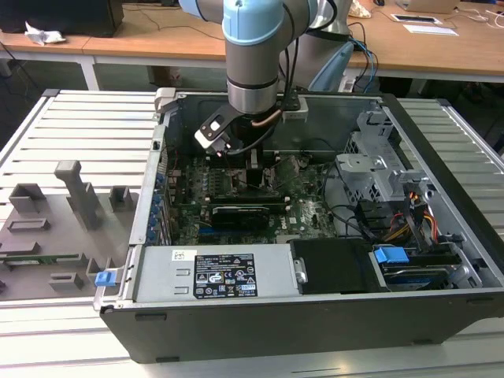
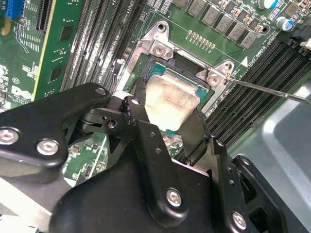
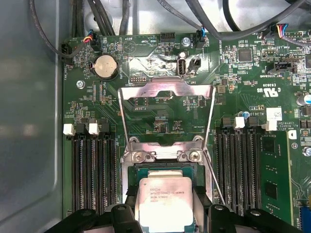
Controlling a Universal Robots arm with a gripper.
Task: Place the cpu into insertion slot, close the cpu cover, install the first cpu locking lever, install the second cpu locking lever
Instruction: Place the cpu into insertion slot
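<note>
So the whole thing is happening inside the open computer case [image 1: 315, 323], with the arm [image 1: 252, 55] reaching straight down onto the motherboard [image 1: 307, 213]. The step in hand is the first one, I reckon: getting the chip into its socket.

In the first wrist view the cpu cover [image 3: 146, 87] is lying flipped open, well clear of the insertion slot [image 3: 146, 168], so nothing is blocking the way in. The gripper [image 2: 167, 114] is clenching the cpu [image 2: 171, 99] by two opposite edges, and its black fingers [image 2: 194, 138] are pressing on either side of the silvery face. The chip is sitting right over the slot, a strip of dark frame peeking out beyond its far edge. I can't tell if it's touching the socket yet or hovering just above.

What I'd be watching for:
- The chip is looking a bit tilted against the socket in the second wrist view, so levelling it is probably mattering most.
- Going straight down, no sliding sideways. Socket contacts are likely bending easily.
- Getting all four edges sitting inside the frame before letting go.
- The thin locking lever [image 2: 272, 91] is sticking out beside the socket, near the fingers, so the gripper is needing to steer clear of it.
</note>
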